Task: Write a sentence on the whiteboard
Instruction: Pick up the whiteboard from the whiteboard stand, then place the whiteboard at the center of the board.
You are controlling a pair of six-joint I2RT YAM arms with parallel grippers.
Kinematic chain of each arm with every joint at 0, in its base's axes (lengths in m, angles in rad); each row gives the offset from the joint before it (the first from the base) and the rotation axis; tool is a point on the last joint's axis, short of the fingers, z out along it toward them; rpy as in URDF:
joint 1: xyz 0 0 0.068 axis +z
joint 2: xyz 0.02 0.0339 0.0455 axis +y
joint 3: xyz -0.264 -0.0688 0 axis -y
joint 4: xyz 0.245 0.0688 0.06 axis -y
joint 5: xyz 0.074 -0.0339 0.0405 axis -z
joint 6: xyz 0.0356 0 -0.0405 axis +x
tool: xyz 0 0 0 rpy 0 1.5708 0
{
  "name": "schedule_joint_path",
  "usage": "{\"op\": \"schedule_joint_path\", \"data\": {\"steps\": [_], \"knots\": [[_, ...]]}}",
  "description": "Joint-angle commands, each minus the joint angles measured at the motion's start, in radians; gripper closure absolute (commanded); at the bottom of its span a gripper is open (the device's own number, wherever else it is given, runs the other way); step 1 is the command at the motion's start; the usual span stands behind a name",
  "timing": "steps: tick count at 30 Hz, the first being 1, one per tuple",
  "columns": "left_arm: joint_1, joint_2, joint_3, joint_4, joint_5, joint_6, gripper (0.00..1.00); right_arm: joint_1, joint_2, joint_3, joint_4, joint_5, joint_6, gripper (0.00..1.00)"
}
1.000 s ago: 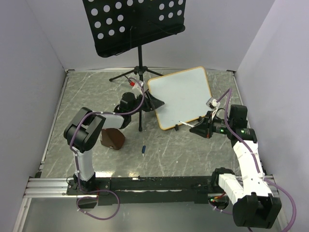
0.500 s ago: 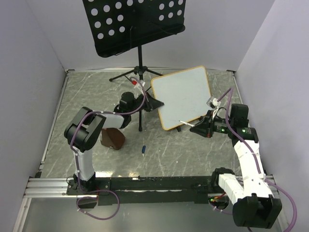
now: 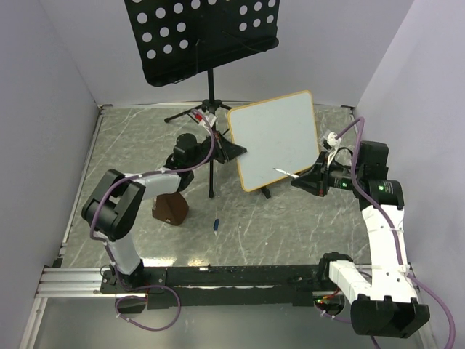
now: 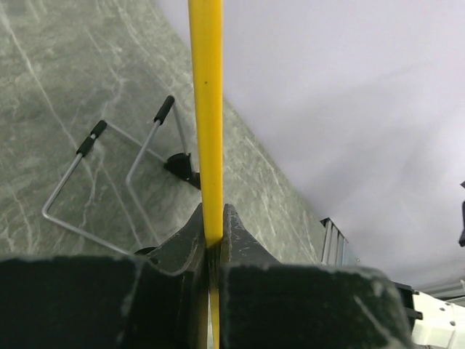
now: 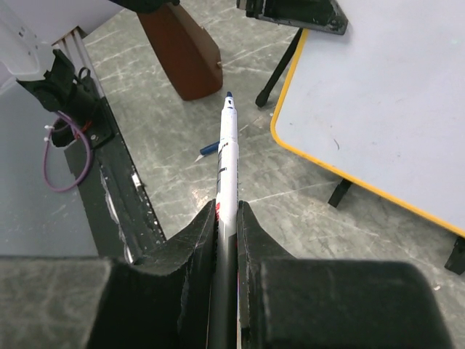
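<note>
**Surface:** table (image 3: 145, 156) of grey-green stone pattern with pale veins; metal rail (image 3: 80, 280) along the near edge.

**Room:** plain pale lilac walls on the left, far and right sides.

**Whiteboard** (image 3: 276, 138): stands right of centre toward the far side, tilted, between the two grippers and just right of the music stand's pole. Yellow-orange frame, black feet below. The face is white; one small dark mark shows in the right wrist view.

**Left gripper** (image 4: 213, 236): jaws clamped on the whiteboard's left frame edge.

**Right gripper** (image 5: 227, 218): jaws closed around a white marker (image 5: 227, 145), blue tip pointing left, by the middle of the board's near edge. Whether the tip touches cannot be told.

**Writing:** red and dark print on the marker barrel, too small to read.

**Other items:** black perforated music stand (image 3: 200, 36) on a tripod, far centre; brown wedge block (image 3: 168, 209), left of centre; blue cap (image 3: 216, 224) lying near centre.
</note>
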Motion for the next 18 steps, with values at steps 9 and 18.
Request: {"op": "schedule_joint_path", "data": {"steps": [9,18], "knots": [[-0.113,-0.237,-0.114,0.162,-0.085,-0.015,0.99,-0.005,0.009,0.156,-0.158,0.056,-0.051,1.00],[-0.294,-0.387,-0.283,0.105,-0.263,0.035,0.99,0.002,-0.034,0.090,-0.209,0.122,-0.120,1.00]]}}
